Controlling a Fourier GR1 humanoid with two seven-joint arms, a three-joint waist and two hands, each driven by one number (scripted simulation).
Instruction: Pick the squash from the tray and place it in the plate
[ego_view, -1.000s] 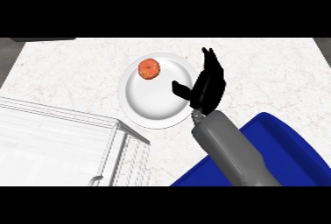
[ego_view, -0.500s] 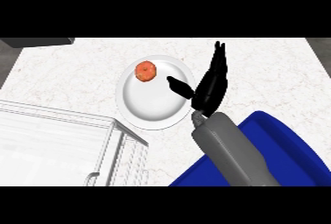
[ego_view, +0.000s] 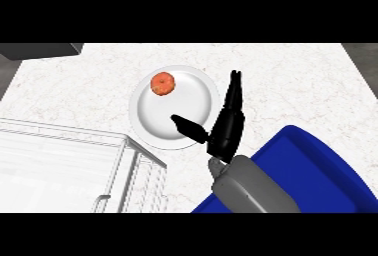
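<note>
Lying at 11 o'clock on the white plate, the squash is free, well apart from the right hand. Fingers are straight & pressed together, pointing to 12 along the plate's 3 o'clock rim; thumb is spread over the plate, holding nothing. Blue tray at 5 o'clock, white rack at 8. Bare table toward 1-2.
</note>
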